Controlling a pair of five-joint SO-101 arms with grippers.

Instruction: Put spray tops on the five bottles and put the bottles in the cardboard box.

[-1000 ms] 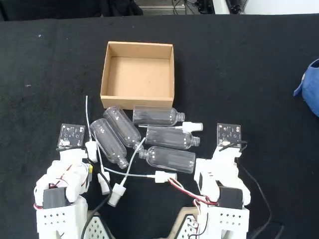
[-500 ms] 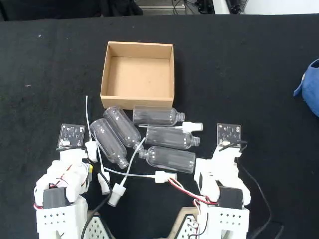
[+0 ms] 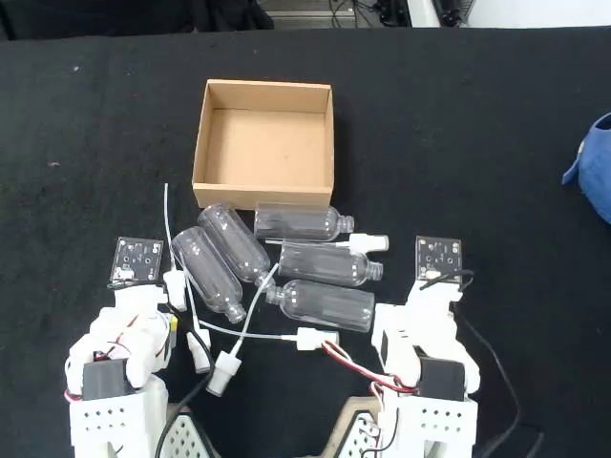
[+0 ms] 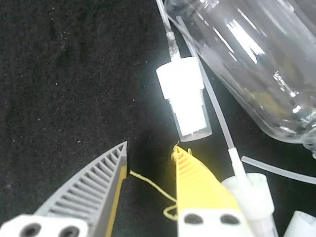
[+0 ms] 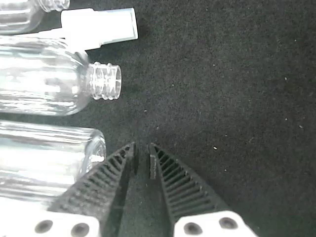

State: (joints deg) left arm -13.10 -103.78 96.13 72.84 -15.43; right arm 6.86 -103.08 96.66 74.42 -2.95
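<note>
Nearby, left hand (image 4: pixel 149 145) apart by a spray top (image 4: pixel 185 96), right hand (image 5: pixel 141 146) together beside bottles (image 5: pixel 44 81), cardboard box (image 3: pixel 263 195) beyond.

No text, label, number or sign can be read.

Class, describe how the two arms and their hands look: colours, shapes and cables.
The left arm and right arm are white plastic with black motors, perforated bases and red, black and white cables. The left hand has ribbed fingers, one grey, one yellow, with a yellow thread. The right hand has two black ribbed ones on white mounts.
</note>
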